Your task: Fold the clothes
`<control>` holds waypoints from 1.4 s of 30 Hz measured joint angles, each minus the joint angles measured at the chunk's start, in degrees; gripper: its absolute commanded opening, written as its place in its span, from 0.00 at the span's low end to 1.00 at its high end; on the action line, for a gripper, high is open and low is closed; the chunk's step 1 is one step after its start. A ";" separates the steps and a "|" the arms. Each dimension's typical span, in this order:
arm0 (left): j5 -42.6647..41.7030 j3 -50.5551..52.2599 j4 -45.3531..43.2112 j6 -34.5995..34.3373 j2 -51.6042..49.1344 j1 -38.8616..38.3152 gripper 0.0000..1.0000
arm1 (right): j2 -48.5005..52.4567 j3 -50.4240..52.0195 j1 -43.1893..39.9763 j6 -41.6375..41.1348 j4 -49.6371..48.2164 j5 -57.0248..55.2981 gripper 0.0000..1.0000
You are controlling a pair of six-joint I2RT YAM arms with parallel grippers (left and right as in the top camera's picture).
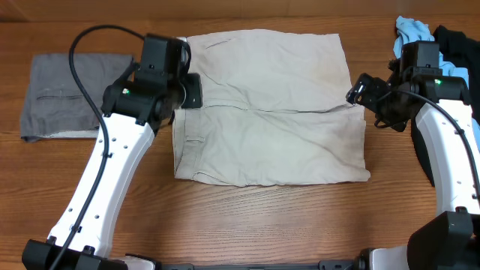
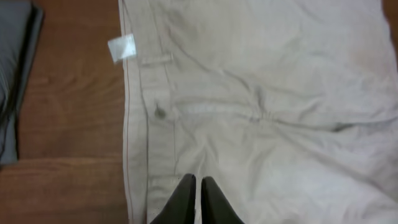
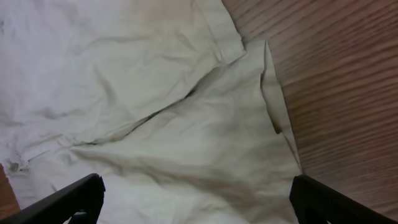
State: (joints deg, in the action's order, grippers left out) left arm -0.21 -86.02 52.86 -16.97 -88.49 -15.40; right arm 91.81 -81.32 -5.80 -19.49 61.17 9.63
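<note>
The pale beige shorts (image 1: 274, 105) lie spread flat at the table's centre, waistband to the left and leg hems to the right. My left gripper (image 1: 192, 91) is over the waistband at the centre fly. In the left wrist view its fingers (image 2: 198, 182) are shut together high above the cloth (image 2: 280, 93), near the white tag (image 2: 122, 48) and a button (image 2: 160, 112). My right gripper (image 1: 355, 91) is at the leg hems. In the right wrist view its fingers (image 3: 196, 190) are wide open over the shorts (image 3: 155, 93), holding nothing.
A folded grey garment (image 1: 64, 94) lies at the left, also seen in the left wrist view (image 2: 12, 68). A light blue cloth (image 1: 413, 30) and a black cloth (image 1: 459, 41) lie at the far right corner. Bare wooden tabletop (image 1: 262, 217) runs along the front.
</note>
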 measured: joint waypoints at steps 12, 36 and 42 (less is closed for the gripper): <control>-0.87 0.15 5.86 -0.66 -1.57 0.00 0.20 | 0.02 0.15 0.00 -0.85 -0.17 0.61 0.04; -0.87 0.15 8.68 -0.68 -10.88 0.00 0.24 | 24.02 1.25 0.00 -1.25 -11.54 -0.42 0.04; -0.85 0.15 8.68 -0.68 -11.19 0.00 0.23 | 26.75 1.07 -0.07 -1.27 -15.19 -0.61 0.04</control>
State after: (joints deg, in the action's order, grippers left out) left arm -1.06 -85.86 61.54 -17.65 -99.68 -15.40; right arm 118.56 -80.25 -5.87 -20.75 45.98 9.02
